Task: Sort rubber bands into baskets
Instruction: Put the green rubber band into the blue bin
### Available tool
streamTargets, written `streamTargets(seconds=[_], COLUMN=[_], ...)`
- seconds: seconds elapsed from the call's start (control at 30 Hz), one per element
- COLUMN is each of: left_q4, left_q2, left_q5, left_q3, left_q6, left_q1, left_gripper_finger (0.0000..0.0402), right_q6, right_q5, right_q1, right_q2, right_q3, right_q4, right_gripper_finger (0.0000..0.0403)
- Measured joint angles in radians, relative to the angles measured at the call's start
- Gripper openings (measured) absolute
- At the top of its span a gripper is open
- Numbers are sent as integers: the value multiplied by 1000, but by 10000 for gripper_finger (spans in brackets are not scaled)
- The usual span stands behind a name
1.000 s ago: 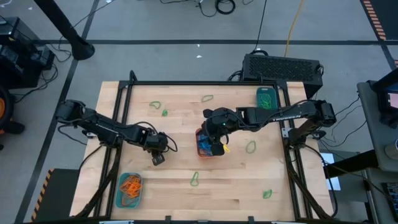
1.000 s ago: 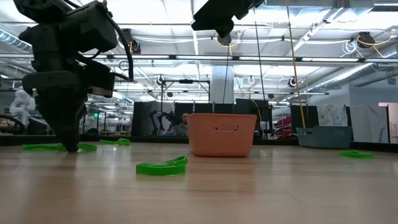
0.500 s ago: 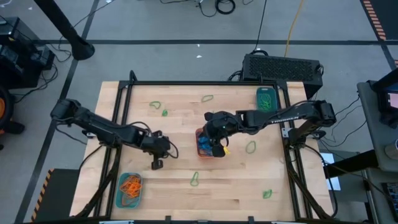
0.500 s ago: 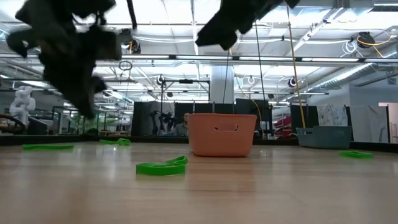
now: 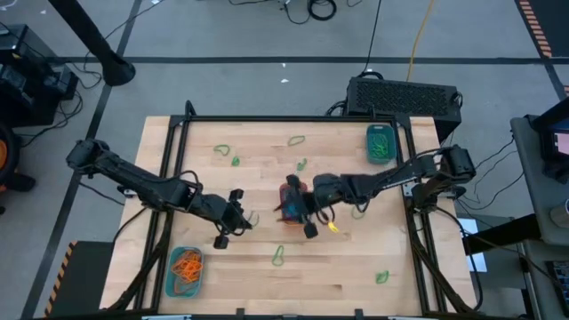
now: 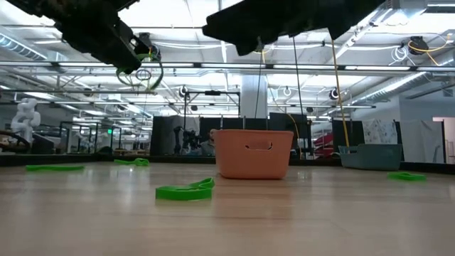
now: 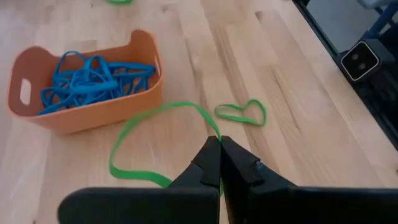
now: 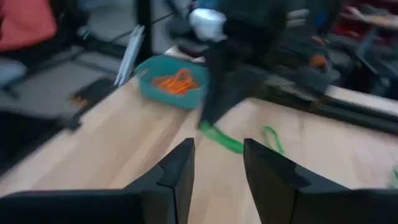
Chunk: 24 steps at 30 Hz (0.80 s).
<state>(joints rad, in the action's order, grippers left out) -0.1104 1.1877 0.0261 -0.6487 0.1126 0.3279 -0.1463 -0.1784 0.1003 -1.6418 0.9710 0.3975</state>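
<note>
Blue rubber bands (image 7: 87, 78) inside orange basket (image 7: 74, 118) appear wrist-side and from above.

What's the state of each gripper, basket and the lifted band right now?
Left gripper: shut on green rubber band, lifted off table.
Right gripper: open, empty.
Orange plastic basket: upright, holds blue bands.
Teal basket, front left: holds orange bands.
Teal basket, back right: holds green bands.

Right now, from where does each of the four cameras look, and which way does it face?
High: above, straight down; both arms, orange basket.
Low: table height, level across; arms overhead, same orange basket.
Left wrist: past the left tool, shut on a green rubber band; basket again.
Right wrist: past the open right tool, toward a teal basket, also in the high view.
</note>
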Motion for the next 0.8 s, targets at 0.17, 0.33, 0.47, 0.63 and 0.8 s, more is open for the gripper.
streamTargets(seconds=[0.17,0.33,0.47,0.63,0.8], left_q4=[34,52,52,51,49], left_q2=[0,0,0,0,0], left_q5=[-4,-40,-56,-63,-77], left_q3=[0,0,0,-1,-2], left_q6=[-24,-48,-51,-51,-50], left_q1=[-9,-21,-29,-37,-36], left_gripper_finger=[1,0,0,0,0], right_q6=[-248,-337,-344,-405,-423], right_q5=[-8,87,127,128,136], right_q1=[60,86,86,85,85], right_q2=[-77,-145,-182,-228,-285], right_q3=[-1,43,116,192,241], right_q4=[79,92,57,-4,-29], right_gripper_finger=[132,158,194,230,236])
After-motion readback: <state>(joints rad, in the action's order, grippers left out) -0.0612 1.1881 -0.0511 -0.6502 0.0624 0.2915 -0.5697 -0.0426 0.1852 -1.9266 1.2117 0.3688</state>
